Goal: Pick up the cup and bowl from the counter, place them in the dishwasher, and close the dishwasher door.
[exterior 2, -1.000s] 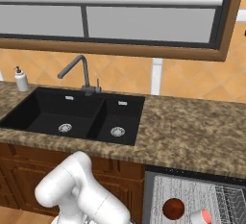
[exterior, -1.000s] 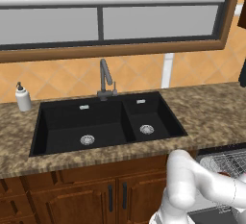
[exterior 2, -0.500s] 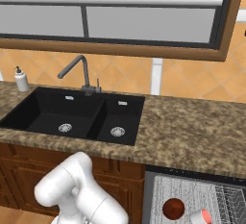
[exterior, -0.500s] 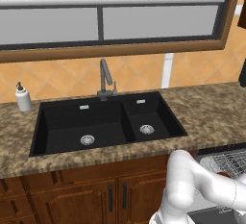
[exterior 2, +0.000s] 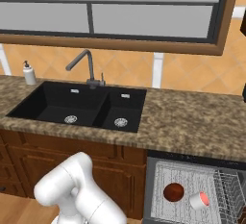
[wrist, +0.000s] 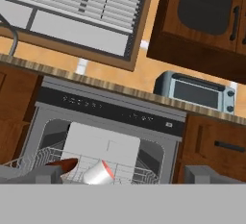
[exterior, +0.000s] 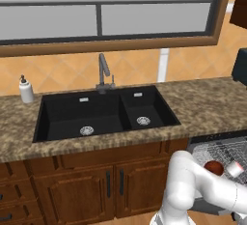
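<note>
In the hand view the gripper (wrist: 126,176) stood wide open and held nothing, its two grey fingertips (wrist: 48,174) poking up at the lower left and lower right of the frame. Between them, low in the centre, lay the cup (wrist: 98,173), white with a red inside, tipped on its side on the grey wire rack (wrist: 139,174). Just left of it sat the bowl (wrist: 63,164), a dark reddish-brown, near the left fingertip. Both rested inside the open dishwasher (wrist: 103,139), whose dark control strip ran across the middle of the frame. Above it the counter (wrist: 115,89) crossed as a thin speckled band, with a silver toaster (wrist: 197,92) on it at the centre right.

In the right base view the bowl (exterior 2: 173,192) and cup (exterior 2: 199,200) lay near each other on the rack at the lower right, under the counter (exterior 2: 192,127). The black double sink (exterior 2: 81,106) filled the centre left, with a soap bottle (exterior 2: 29,73) at the far left edge. In the left base view the white arm (exterior: 202,190) rose at the lower right, in front of the bowl (exterior: 213,167).
</note>
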